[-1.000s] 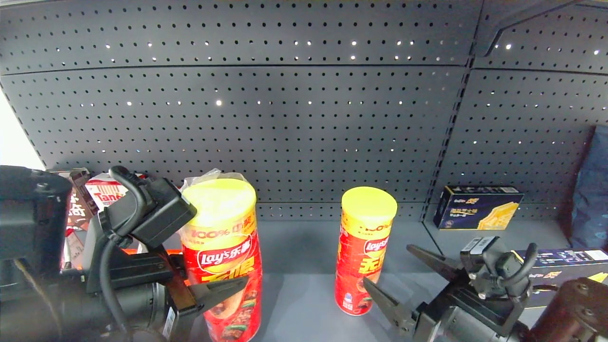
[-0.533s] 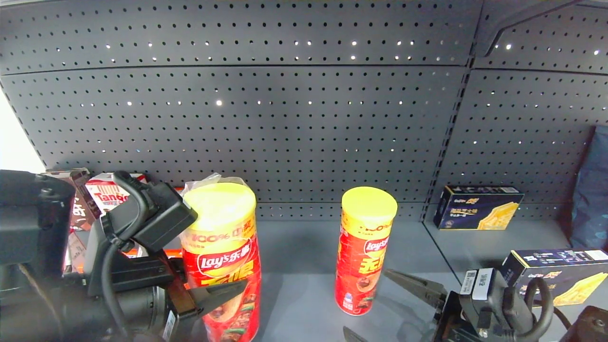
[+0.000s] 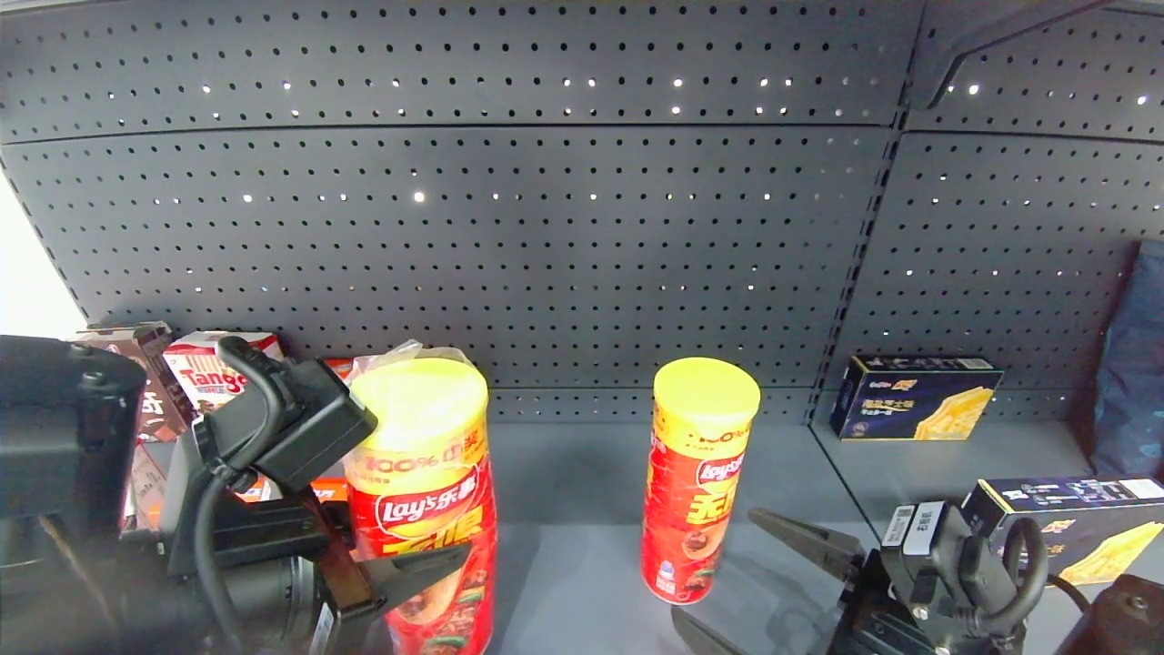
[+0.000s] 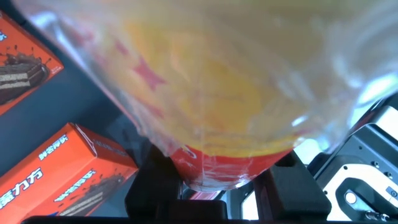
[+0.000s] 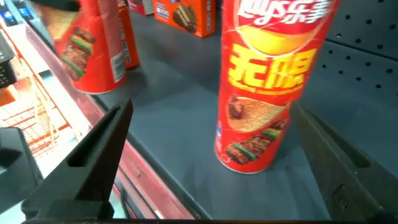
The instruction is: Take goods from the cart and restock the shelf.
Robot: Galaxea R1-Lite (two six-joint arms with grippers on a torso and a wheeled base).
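Two grippers sit low at the near edge of the shelf [image 3: 573,482]. On the near left, the left gripper [image 3: 414,569] is clamped on a red chip can with a yellow lid [image 3: 423,455], one dark finger [image 3: 427,559] pressed across the can's lower body. That can stands upright. Its base shows in the right wrist view, but whether it rests on the shelf cannot be told. Crinkled clear wrap [image 3: 400,350] peeks out behind its lid, and from the left wrist the can [image 4: 236,93] bulges close, wrapped in that same film.

Over on the near right, the right gripper [image 3: 718,566] has its jaws spread wide and grasps nothing. Just beyond its fingertips, and apart from them, a second chip can [image 3: 698,473] stands upright mid-shelf, well apart from the held one. The right wrist view has this can [image 5: 261,93] framed between the two open fingers, with none of them touching it.

Near right, a dark blue box [image 3: 1064,509] lies flat. Left of the held can there are orange boxes [image 4: 68,168], then a white-and-red box [image 3: 214,368] and a brown box [image 3: 145,382] farther back. Far right, another dark box [image 3: 914,396] sits against the perforated back panel [image 3: 546,227], with a blue bag [image 3: 1128,364] at the right edge
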